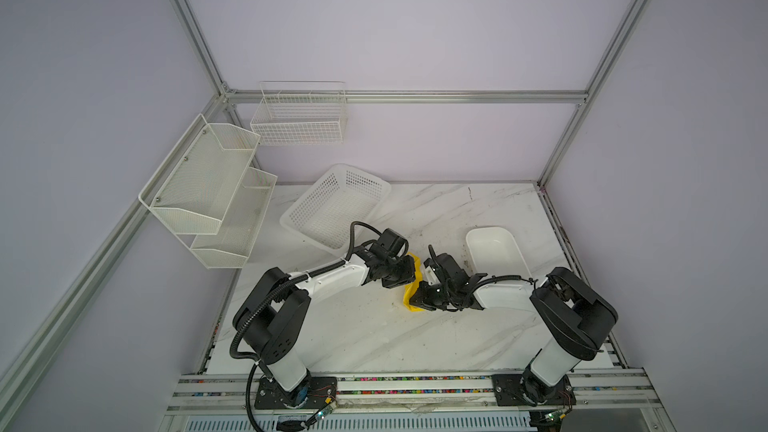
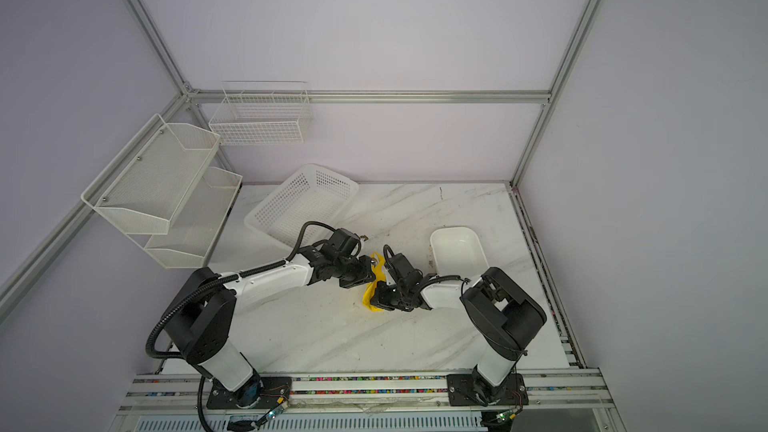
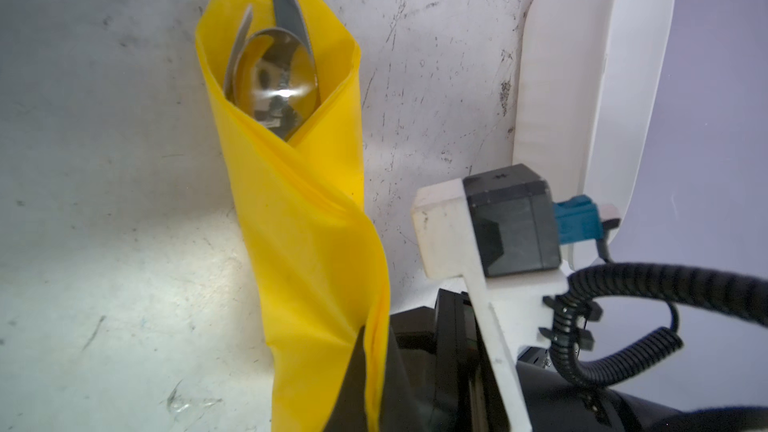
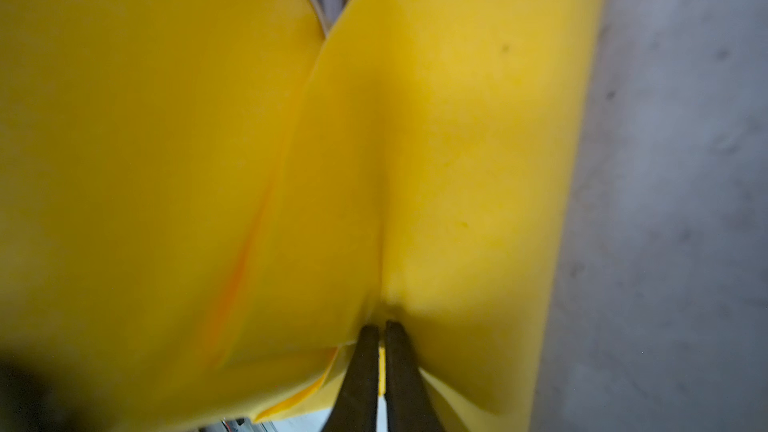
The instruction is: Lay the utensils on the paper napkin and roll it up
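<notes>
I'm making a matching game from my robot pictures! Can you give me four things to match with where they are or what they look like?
Things:
1. paper napkin
2. spoon
3. basket
4. tray

Descriptions:
A. shiny, peeking out of the roll's open end
B. white with lots of little holes, at the back left of the table
C. yellow, rolled up into a tube
D. plain white with smooth walls, on the table's right side

Pairs: 1-C, 2-A, 3-B, 4-D
</notes>
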`<state>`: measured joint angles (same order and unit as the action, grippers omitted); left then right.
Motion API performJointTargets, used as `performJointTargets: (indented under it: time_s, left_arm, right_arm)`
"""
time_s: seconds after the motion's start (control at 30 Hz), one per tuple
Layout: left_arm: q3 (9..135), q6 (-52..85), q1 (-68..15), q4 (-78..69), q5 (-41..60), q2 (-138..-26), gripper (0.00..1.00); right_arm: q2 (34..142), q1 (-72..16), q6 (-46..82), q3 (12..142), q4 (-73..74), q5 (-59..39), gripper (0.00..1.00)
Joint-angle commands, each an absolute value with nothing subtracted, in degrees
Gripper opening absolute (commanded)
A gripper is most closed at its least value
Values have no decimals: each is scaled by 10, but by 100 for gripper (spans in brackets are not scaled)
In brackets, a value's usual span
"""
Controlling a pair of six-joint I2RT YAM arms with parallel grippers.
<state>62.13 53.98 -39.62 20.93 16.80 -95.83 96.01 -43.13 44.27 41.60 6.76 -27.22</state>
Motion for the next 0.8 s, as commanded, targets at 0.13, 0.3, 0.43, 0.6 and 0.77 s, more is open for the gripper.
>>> performJointTargets:
  time_s: [0.13, 0.3, 0.43, 0.6, 0.77]
  left_arm:
    - [665, 577, -399, 165, 199, -967, 0]
    - [647, 591, -400, 151, 180, -967, 0]
    - [644, 593, -400, 150, 171, -968, 0]
    - [644, 593, -400, 150, 172, -972, 0]
    - [646, 596, -400, 149, 172, -975, 0]
  right_arm:
    - [972, -434, 439, 409, 60, -273, 11]
    - [944, -434, 443, 411, 57, -274, 13]
    - [920, -430, 446, 399, 53, -258, 14]
    - [910, -422, 449, 386, 53, -252, 14]
    - [923, -422, 445, 382, 59, -257, 14]
